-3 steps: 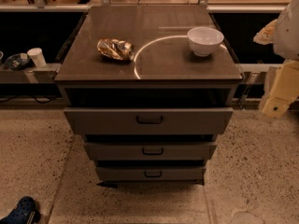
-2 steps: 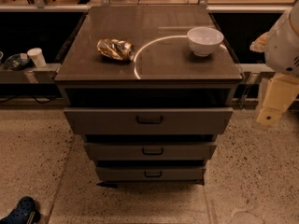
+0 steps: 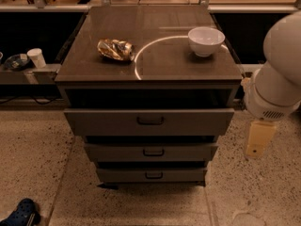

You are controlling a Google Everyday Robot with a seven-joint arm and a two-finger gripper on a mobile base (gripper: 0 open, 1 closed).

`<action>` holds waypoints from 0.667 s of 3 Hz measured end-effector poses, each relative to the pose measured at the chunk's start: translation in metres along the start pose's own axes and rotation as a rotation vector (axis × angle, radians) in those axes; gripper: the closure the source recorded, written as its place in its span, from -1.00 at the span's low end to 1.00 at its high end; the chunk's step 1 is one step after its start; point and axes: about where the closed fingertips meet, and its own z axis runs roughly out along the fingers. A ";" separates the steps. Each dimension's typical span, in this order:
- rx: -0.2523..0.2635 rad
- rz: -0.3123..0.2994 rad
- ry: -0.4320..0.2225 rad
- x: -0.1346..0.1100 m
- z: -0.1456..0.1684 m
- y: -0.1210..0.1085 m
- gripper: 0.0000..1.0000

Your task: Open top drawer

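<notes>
The top drawer (image 3: 94,122) is the widest grey-brown front of three, with a small dark loop handle (image 3: 150,120) at its centre. It stands a little out from the cabinet, with a dark gap above it. My white arm (image 3: 282,65) comes in from the right edge. My gripper (image 3: 257,138), a beige part hanging below the arm, is to the right of the drawer front, apart from it and roughly level with the two upper drawers. It holds nothing that I can see.
The cabinet top (image 3: 160,65) carries a crumpled gold wrapper (image 3: 115,49) and a white bowl (image 3: 205,40). Two narrower drawers (image 3: 113,152) sit below the top one. A paper cup (image 3: 35,57) stands on a shelf at left. A blue shoe (image 3: 21,213) is at bottom left.
My arm has moved further into view from the right, and the gripper has come down and left toward the drawer fronts. The drawer has not moved.
</notes>
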 end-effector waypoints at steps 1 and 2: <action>0.006 -0.006 0.000 0.000 0.005 0.002 -1.00; -0.013 -0.031 -0.031 -0.005 0.008 0.001 -1.00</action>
